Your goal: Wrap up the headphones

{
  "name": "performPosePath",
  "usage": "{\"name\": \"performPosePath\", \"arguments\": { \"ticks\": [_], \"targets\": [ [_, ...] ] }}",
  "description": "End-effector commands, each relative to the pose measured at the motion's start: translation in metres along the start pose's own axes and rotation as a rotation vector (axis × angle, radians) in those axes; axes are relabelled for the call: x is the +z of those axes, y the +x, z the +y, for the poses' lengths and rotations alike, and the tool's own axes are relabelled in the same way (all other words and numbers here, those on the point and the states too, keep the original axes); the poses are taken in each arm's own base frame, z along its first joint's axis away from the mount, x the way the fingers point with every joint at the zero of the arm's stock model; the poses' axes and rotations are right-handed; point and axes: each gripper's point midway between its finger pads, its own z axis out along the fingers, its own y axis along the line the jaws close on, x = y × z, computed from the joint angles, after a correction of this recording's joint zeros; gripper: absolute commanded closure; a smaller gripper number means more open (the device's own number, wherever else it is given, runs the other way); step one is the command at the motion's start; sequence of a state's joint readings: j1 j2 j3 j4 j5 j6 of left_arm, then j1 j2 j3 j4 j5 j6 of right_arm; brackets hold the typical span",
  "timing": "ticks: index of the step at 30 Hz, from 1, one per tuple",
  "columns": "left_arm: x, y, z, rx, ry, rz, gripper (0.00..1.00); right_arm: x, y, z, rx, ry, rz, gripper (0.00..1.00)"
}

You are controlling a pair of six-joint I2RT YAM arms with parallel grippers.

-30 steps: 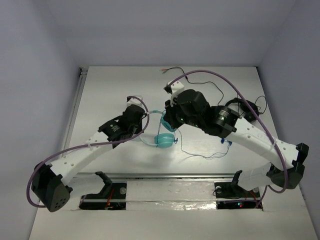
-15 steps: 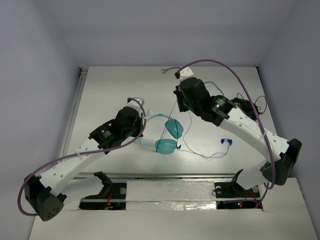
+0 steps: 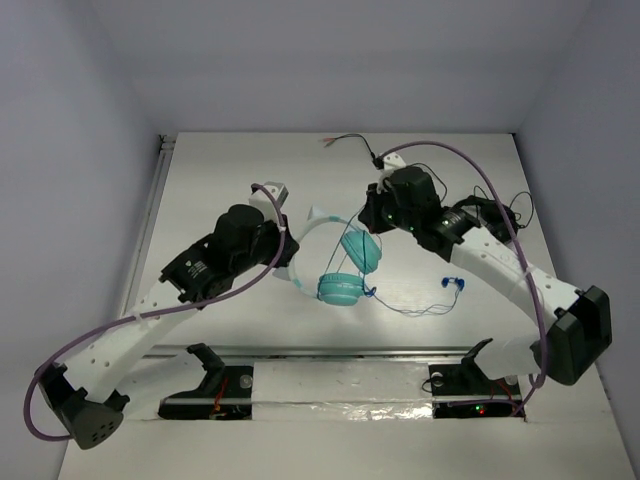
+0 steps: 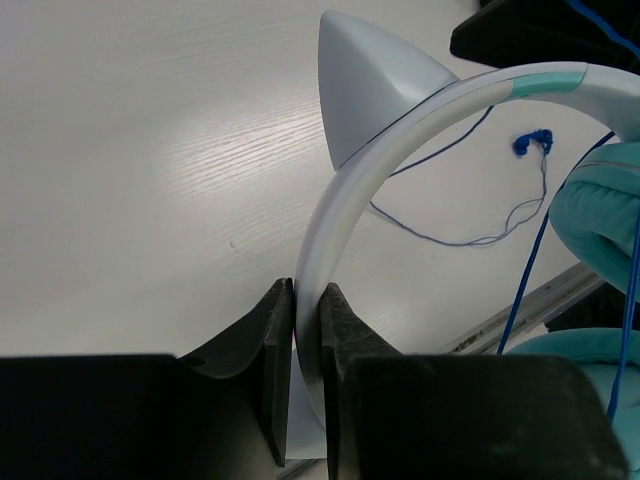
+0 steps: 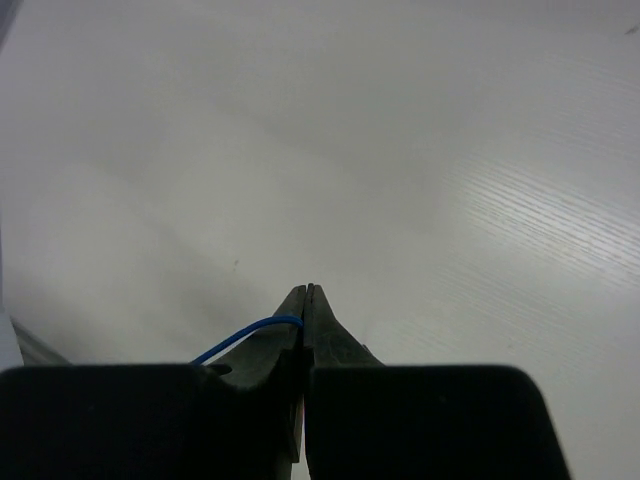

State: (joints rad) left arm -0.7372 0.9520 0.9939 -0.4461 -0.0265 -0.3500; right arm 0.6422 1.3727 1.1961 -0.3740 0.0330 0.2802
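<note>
From above, the teal headphones are at the middle of the table between both arms. The blue earbuds' cable trails off to the right, and black headphones lie near the right edge. The left wrist view shows the left gripper clamped tight on the pale headband just below a pointed ear. In the right wrist view, the right gripper is pinched closed on the thin blue cable.

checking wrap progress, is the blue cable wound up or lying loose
Mostly loose: the cable trails across the table to its earbuds, one strand pinched in the shut right claw.
</note>
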Motion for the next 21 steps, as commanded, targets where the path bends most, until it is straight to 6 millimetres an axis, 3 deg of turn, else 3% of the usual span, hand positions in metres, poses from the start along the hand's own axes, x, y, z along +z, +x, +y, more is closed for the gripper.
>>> {"name": "performPosePath", "arguments": {
  "ticks": [1, 2, 4, 5, 6, 12, 18, 21],
  "targets": [
    [-0.026, -0.062, -0.032, -0.063, 0.128, -0.196, 1.0, -0.025, -0.047, 0.027, 0.058, -0.173, -0.205, 0.98],
    [-0.03, -0.067, -0.034, -0.07, 0.134, -0.215, 1.0, -0.021, -0.033, 0.028, 0.077, -0.192, -0.186, 0.97],
    [-0.034, -0.078, -0.036, -0.089, 0.143, -0.249, 1.0, -0.027, -0.036, 0.034, 0.089, -0.27, -0.221, 0.95],
    [-0.038, -0.083, -0.038, -0.096, 0.152, -0.266, 1.0, -0.023, -0.02, 0.035, 0.104, -0.297, -0.197, 0.94],
    [-0.042, -0.091, -0.041, -0.1, 0.162, -0.286, 1.0, -0.026, -0.031, 0.044, 0.1, -0.354, -0.261, 0.91],
    [-0.059, -0.125, -0.058, -0.117, 0.213, -0.36, 1.0, -0.014, -0.012, 0.063, 0.11, -0.533, -0.27, 0.77],
    [-0.066, -0.141, -0.065, -0.123, 0.227, -0.382, 1.0, 0.002, -0.004, 0.07, 0.116, -0.598, -0.27, 0.72],
    [-0.071, -0.151, -0.06, -0.145, 0.189, -0.408, 1.0, 0.015, 0.009, 0.069, 0.131, -0.6, -0.234, 0.73]
  ]
}}
